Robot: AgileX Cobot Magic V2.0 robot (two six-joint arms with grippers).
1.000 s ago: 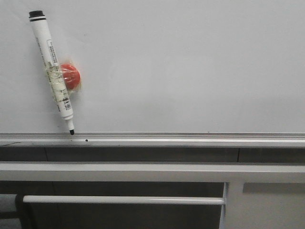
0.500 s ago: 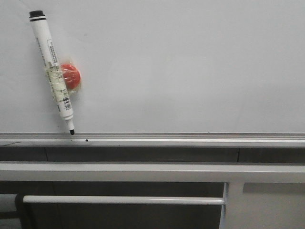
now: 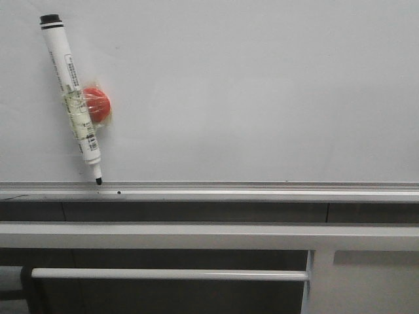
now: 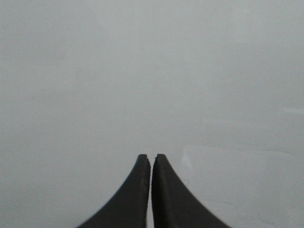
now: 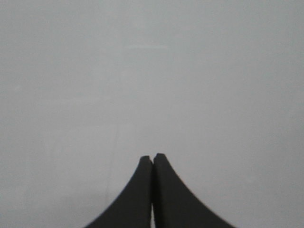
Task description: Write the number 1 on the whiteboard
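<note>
step: fetch marker pen (image 3: 72,95), taped to red magnet (image 3: 98,104) on whiteboard (image 3: 262,91) | left gripper (image 4: 151,156), right gripper (image 5: 152,156): both pressed together, empty | number 1: apparently unwritten | tip: open wide, grip mid-barrel above magnet

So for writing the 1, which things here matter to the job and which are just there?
For the job:
- large pale grey-white whiteboard, no stroke on it yet
- white marker pen with black tip
- left gripper and right gripper, both shut, empty

Just there:
- red round magnet
- silver aluminium rail
- white metal bars
</note>
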